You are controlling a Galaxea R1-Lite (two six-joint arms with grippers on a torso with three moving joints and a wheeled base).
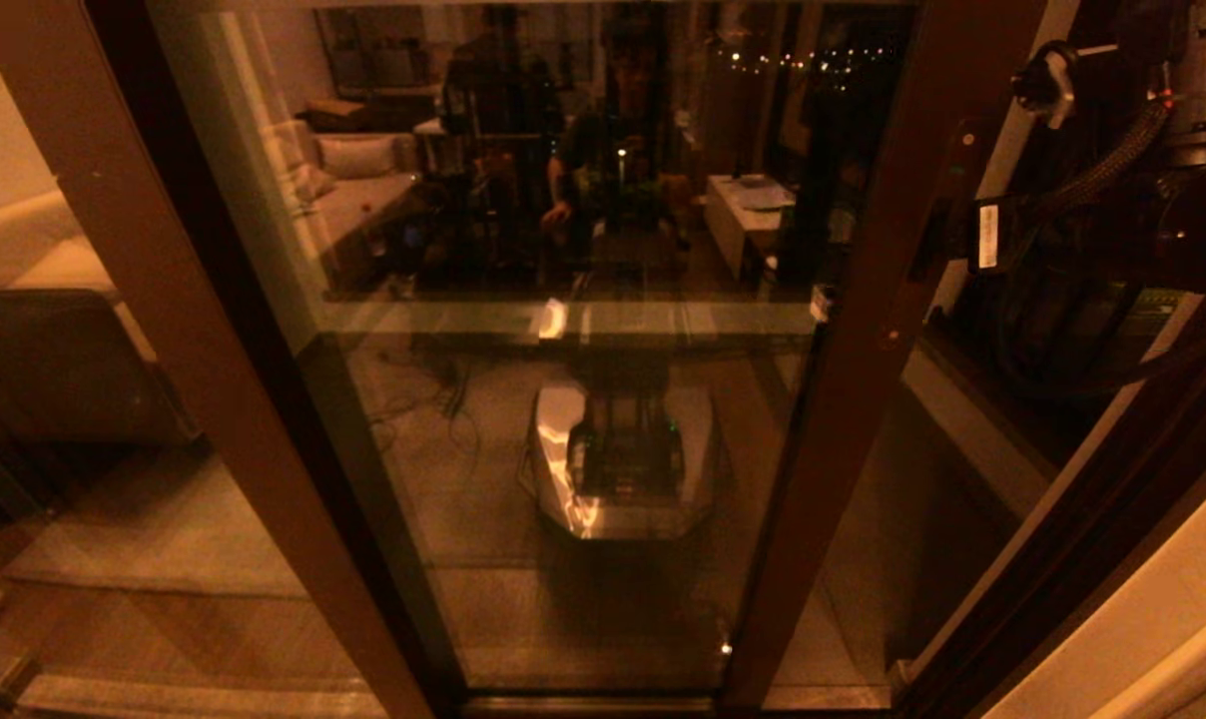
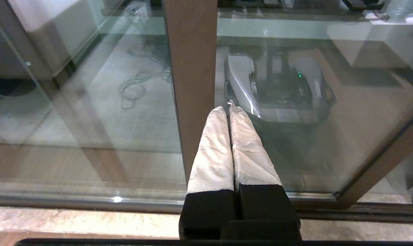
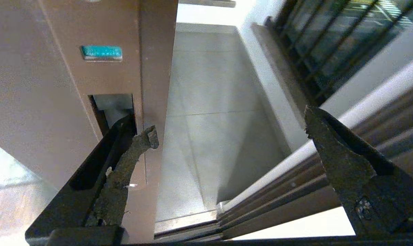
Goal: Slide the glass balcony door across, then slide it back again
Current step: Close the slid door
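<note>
We have our right gripper [image 3: 230,130] spread wide at the handle edge of the glass balcony door [image 1: 563,399], high on the right side of the head view. One finger [image 3: 124,171] sits at the recessed handle slot [image 3: 112,106] in the door's brown upright, just below a small green tab [image 3: 101,53]; the other finger hangs free over the gap, holding nothing. The door stands partly slid, with a strip of tiled balcony floor [image 3: 206,112] showing between its edge and the fixed frame [image 3: 295,177] on the right, and the black railing [image 3: 329,44] beyond.

Our left gripper [image 2: 228,109] is pressed shut and empty, idle in front of the glass beside a brown upright.

The risk we see is the hooked finger slipping out of the shallow slot if we pull at an angle, which would leave the door stalled mid-track. We could also jam the free finger between door edge and frame when the gap closes. A push that is off the track line might bind the door.

There are no containers in view, so nothing to report inside any.
</note>
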